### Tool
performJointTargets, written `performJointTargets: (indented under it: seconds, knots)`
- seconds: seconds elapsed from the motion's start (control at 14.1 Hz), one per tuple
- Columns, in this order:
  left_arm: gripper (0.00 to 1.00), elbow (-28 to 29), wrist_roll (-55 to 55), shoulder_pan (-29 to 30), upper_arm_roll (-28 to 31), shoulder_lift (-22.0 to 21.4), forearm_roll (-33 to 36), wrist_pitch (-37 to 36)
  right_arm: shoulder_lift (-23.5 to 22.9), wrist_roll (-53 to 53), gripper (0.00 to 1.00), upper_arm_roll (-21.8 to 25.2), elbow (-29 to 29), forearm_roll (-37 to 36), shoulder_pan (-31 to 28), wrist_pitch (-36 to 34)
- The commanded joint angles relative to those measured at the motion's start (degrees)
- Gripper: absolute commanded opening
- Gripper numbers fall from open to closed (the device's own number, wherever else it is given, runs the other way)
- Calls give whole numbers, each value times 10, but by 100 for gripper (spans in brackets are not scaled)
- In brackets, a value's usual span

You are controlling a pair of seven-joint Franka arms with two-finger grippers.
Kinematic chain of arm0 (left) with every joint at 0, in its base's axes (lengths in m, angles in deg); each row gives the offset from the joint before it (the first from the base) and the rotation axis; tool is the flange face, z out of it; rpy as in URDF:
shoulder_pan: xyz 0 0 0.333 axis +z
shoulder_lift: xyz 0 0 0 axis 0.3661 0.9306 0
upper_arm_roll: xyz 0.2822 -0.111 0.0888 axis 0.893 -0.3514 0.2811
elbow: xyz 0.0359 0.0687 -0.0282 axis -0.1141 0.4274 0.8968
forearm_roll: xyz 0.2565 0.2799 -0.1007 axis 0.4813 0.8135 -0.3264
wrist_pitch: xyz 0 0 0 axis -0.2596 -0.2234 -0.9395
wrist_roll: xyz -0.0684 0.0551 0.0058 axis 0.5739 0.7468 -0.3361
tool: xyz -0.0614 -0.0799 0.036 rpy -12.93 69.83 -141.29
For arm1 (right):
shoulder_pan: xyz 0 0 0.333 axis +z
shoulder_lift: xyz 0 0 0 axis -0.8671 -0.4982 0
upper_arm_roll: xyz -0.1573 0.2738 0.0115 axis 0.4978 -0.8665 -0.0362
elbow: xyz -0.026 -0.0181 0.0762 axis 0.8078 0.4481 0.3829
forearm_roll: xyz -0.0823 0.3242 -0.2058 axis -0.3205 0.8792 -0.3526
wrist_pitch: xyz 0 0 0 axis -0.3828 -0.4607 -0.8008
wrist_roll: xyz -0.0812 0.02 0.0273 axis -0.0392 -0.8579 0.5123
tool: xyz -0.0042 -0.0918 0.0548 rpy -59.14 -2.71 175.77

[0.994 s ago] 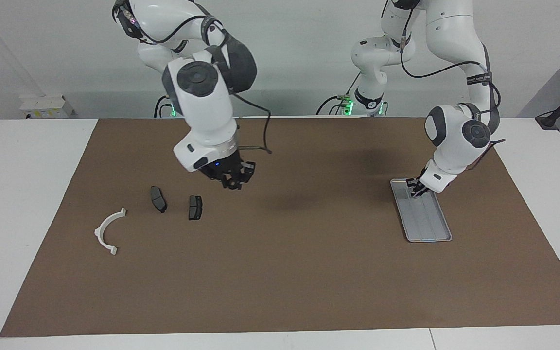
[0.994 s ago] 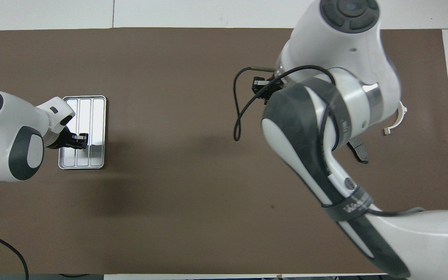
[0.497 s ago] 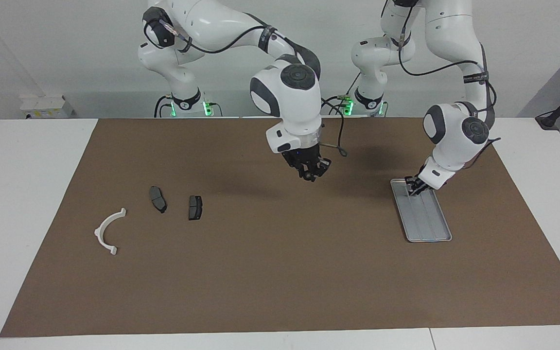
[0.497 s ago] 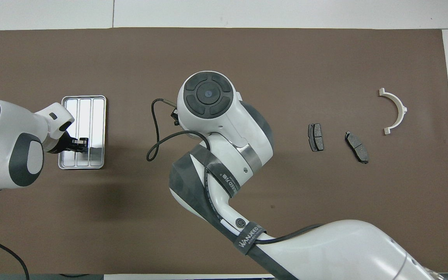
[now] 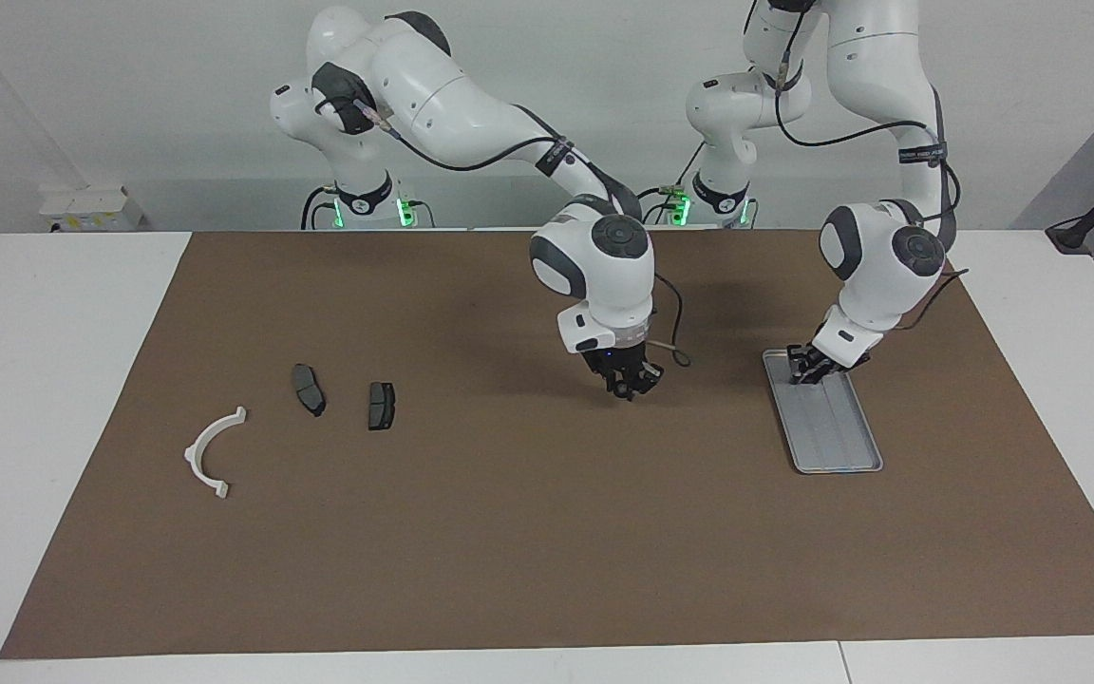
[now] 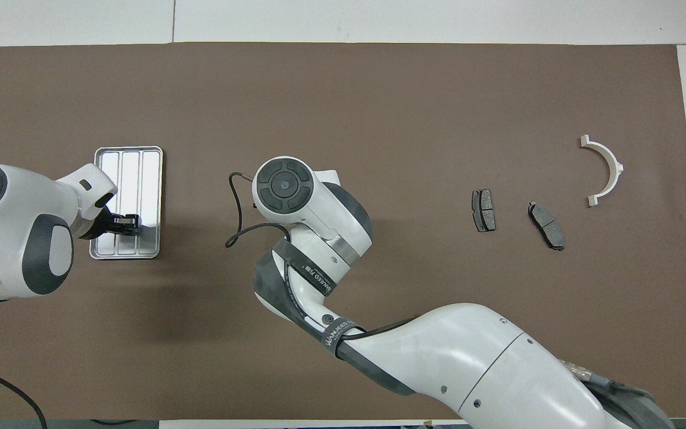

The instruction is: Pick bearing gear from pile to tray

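The pile lies at the right arm's end of the mat. It is a white curved bracket point(image 5: 191, 454) point(image 6: 617, 167) and two dark grey brake-pad plates point(image 5: 310, 389) point(image 5: 381, 406). No small black round piece shows on the mat. The silver ribbed tray point(image 5: 837, 432) point(image 6: 140, 173) lies at the left arm's end. My right gripper point(image 5: 631, 388) hangs low over the bare middle of the mat, between pile and tray. In the overhead view its own wrist point(image 6: 283, 185) hides it. My left gripper point(image 5: 808, 369) point(image 6: 127, 223) is down at the tray's end nearest the robots.
A brown mat point(image 5: 547, 532) covers most of the white table point(image 5: 53, 380). A loose cable point(image 6: 236, 208) loops beside the right wrist. The right arm's long link point(image 6: 468, 357) crosses the mat's near part in the overhead view.
The right arm has swung from beside the brake pads toward the tray and lowered over the middle of the mat. The left gripper has shifted slightly at the tray's end.
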Motion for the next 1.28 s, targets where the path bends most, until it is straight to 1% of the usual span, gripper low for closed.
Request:
performJointTargets:
  seconds: [0.0,0.07,0.21,0.35,0.5,0.71,0.78,0.99,1.14,1.21]
  knots:
    - [100,3,-11,1,-2,-21,-12,-3,6,17,0,0,41,-24,-1,52]
    - [100,-15,-6,-1,-2,-20,-12,-20,6,17,0,0,52,-33,-2,66]
    - [100,-58,13,-10,-2,-10,-15,-60,7,17,0,0,57,-37,-4,70]
    - [100,-70,36,-20,-2,-7,-16,-62,6,17,0,1,55,-37,-6,65]
    - [100,-73,55,-27,-2,-7,-16,-58,6,15,99,2,49,-46,-10,58]
    - [100,-84,68,-29,-3,0,-16,-60,14,3,100,6,34,-53,-37,54]
    - [100,-88,91,-42,-3,1,-22,-57,17,-17,100,5,29,-52,-47,53]
    - [99,-108,232,-126,0,11,-26,-41,35,-91,100,1,27,-44,-84,45]
    - [99,-121,301,-180,2,22,-23,-40,54,-169,100,-5,27,-39,-125,13]
    - [99,-134,338,-202,2,37,-17,-43,63,-213,100,-15,27,-17,-153,-2]
